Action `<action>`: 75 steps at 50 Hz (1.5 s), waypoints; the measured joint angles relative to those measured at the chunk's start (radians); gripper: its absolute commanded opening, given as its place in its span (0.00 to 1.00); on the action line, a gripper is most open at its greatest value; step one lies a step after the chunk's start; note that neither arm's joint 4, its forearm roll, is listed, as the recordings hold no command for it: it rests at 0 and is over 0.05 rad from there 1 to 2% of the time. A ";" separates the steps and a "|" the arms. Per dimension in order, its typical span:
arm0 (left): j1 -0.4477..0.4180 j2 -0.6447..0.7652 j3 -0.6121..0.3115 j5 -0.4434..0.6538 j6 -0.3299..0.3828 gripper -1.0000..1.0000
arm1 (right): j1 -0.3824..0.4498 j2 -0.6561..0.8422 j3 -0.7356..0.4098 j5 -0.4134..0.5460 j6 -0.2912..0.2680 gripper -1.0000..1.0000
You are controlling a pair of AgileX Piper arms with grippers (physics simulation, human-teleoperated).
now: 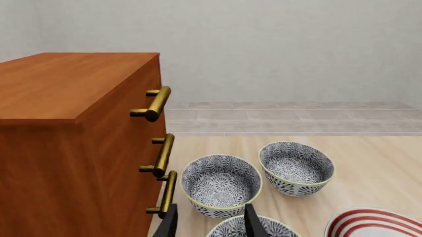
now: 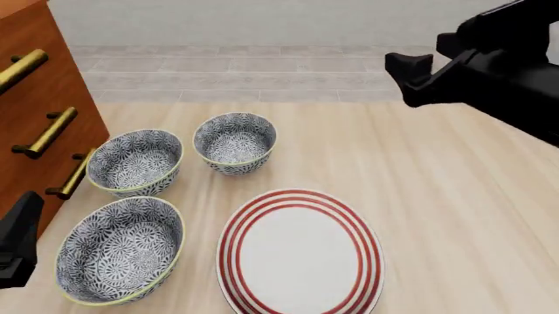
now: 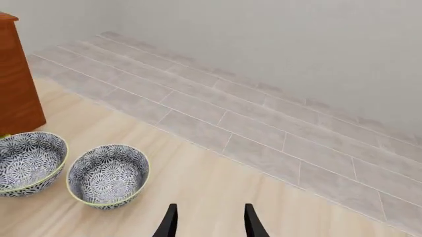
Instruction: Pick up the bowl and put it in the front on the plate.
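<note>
Three look-alike blue-grey floral bowls stand left of the plate (image 2: 300,255), which is white with red rings. The bowl nearest the front (image 2: 120,248) lies beside the plate; in the left wrist view only its far rim (image 1: 254,228) shows. My left gripper (image 1: 209,224) is open just left of that bowl and holds nothing; its dark body (image 2: 18,247) shows at the front view's left edge. My right gripper (image 3: 209,224) is open and empty. It hangs high at the far right (image 2: 410,75), away from the bowls.
A wooden drawer cabinet (image 2: 35,98) with brass handles (image 1: 158,103) stands close on the left of the bowls. The middle bowl (image 2: 135,161) and the far bowl (image 2: 234,142) sit behind the front one. Grey tiles run along the back.
</note>
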State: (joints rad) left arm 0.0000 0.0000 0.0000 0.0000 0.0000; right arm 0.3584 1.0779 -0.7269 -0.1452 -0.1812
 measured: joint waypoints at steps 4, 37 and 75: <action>0.000 0.000 0.000 0.000 0.000 1.00 | 0.013 0.062 -0.055 0.020 0.003 1.00; 0.000 0.000 0.000 0.000 0.000 1.00 | 0.120 0.469 -0.510 0.261 0.116 1.00; 0.000 0.000 0.000 0.000 0.000 1.00 | 0.158 0.760 -0.743 0.317 0.166 1.00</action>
State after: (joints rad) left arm 0.0000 0.0000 0.0000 0.0000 0.0000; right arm 0.5161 1.8374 -1.4698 0.1720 -0.0152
